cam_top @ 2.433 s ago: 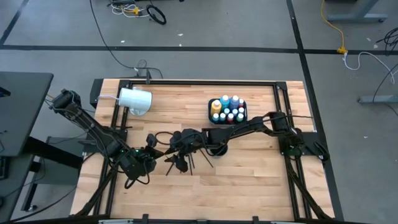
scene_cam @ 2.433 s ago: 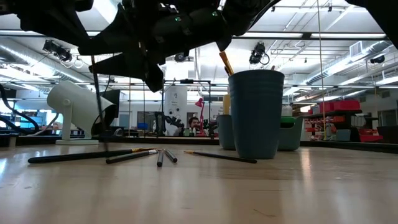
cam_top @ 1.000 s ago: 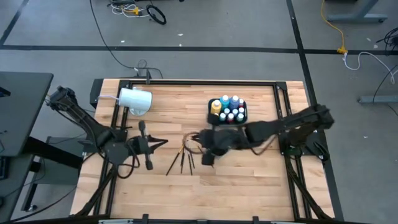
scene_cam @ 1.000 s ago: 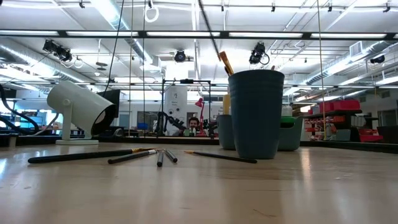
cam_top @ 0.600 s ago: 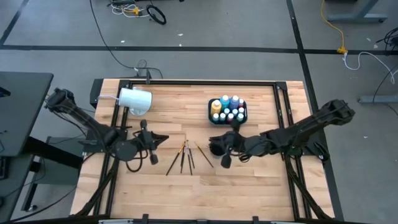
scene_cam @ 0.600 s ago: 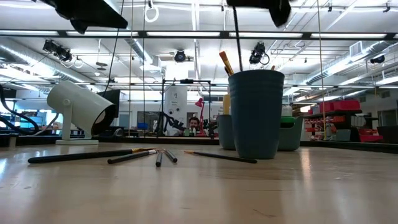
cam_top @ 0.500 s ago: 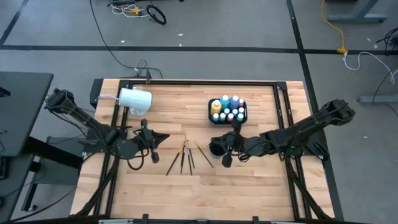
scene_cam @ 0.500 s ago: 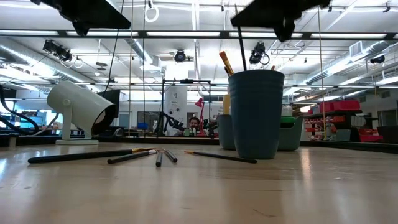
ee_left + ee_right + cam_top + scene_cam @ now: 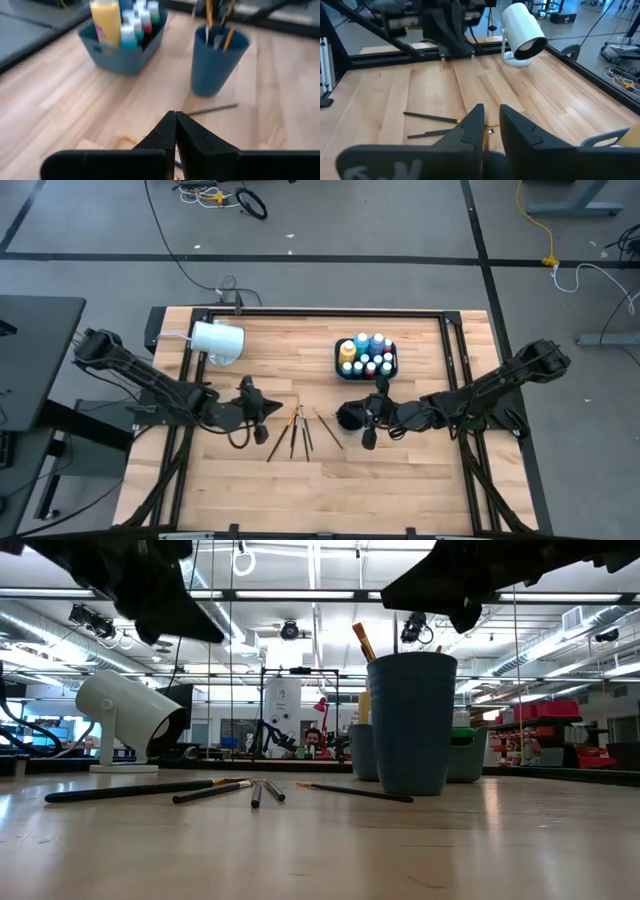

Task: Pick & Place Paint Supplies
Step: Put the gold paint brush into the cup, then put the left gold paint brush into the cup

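1. My left gripper (image 9: 262,409) hangs over the bench (image 9: 400,465) just beside the loose brushes, on their left in the high view. Its fingers (image 9: 170,131) are pressed together with nothing between them.

2. My right gripper (image 9: 368,420) is over the dark blue cup (image 9: 349,418), near the middle of the bench. Its fingers (image 9: 472,125) stand close, with a small gap and nothing between them.

3. The cup stands upright on the bench and holds brushes with orange-tipped handles (image 9: 215,20); from the low view one handle (image 9: 363,641) sticks up above its rim.

4. Several thin dark-handled brushes (image 9: 296,431) lie loose and flat on the wood between my two grippers, fanned out near one another. One (image 9: 210,108) lies close beside the foot of the cup.

5. The small paint bottles (image 9: 372,362) with pale caps stand packed in a dark tray (image 9: 338,358) beyond the cup, toward the far edge of the bench. A taller yellow bottle (image 9: 106,22) stands at one end of that tray, and a taller blue one (image 9: 362,342) is next to it.

6. A large white lamp stands near the far left corner of the bench, well apart from the brushes.
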Available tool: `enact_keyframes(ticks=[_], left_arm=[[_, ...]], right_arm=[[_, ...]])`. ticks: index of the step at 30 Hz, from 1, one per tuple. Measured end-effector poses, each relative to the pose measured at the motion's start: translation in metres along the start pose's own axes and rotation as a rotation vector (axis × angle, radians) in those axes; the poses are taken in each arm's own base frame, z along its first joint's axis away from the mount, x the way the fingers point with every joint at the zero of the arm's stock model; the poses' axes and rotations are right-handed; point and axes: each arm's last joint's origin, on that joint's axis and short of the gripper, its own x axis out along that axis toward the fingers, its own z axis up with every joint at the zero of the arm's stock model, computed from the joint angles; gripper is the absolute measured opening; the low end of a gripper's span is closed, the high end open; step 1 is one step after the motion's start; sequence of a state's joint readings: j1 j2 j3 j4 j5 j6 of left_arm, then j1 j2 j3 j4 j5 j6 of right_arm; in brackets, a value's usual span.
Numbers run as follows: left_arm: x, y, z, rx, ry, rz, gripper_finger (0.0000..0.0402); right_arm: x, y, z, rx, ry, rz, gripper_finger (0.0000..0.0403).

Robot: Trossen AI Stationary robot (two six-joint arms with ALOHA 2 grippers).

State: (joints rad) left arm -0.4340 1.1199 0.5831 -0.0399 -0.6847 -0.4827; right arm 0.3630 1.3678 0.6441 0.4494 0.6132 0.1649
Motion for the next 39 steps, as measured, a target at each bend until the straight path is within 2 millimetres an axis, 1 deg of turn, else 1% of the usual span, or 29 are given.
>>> enact_keyframes(ticks=[3, 7, 12, 16, 19, 23, 27, 32, 36, 39], left_arm=[[0.014, -0.001, -0.01, 0.022, 0.058, 0.02, 0.0032], [0.03, 0.0, -0.021, 0.042, 0.133, 0.038, 0.0062], [0.054, 0.004, -0.034, -0.021, 0.199, 0.072, 0.0108], [0.074, 0.006, -0.044, -0.062, 0.252, 0.039, 0.0142], [0.088, 0.008, -0.052, -0.103, 0.277, 0.035, 0.0161], [0.101, 0.013, -0.064, -0.129, 0.311, 0.08, 0.0176], [0.107, 0.018, -0.071, -0.152, 0.337, 0.12, 0.0178], [0.109, 0.02, -0.071, -0.16, 0.338, 0.125, 0.0165], [0.108, 0.021, -0.071, -0.157, 0.342, 0.128, 0.0139], [0.108, 0.021, -0.071, -0.155, 0.344, 0.133, 0.0104]], right_arm=[[0.0, 0.0, 0.0, 0.004, 0.0, 0.001, 0.0075], [0.0, 0.001, 0.0, 0.002, 0.002, 0.012, 0.009], [0.0, 0.0, 0.0, -0.001, 0.0, -0.001, 0.0114], [0.0, 0.0, 0.0, 0.003, 0.0, 0.002, 0.0129], [0.0, 0.0, 0.0, 0.003, 0.001, 0.003, 0.0135], [0.0, 0.0, 0.0, 0.003, 0.002, 0.004, 0.0136], [0.0, 0.0, 0.0, 0.002, 0.002, 0.004, 0.0135], [0.0, 0.0, 0.0, 0.002, 0.002, 0.004, 0.0137], [0.0, 0.0, 0.0, 0.002, 0.002, 0.005, 0.0137], [0.0, 0.0, 0.0, 0.002, 0.002, 0.005, 0.0137]])
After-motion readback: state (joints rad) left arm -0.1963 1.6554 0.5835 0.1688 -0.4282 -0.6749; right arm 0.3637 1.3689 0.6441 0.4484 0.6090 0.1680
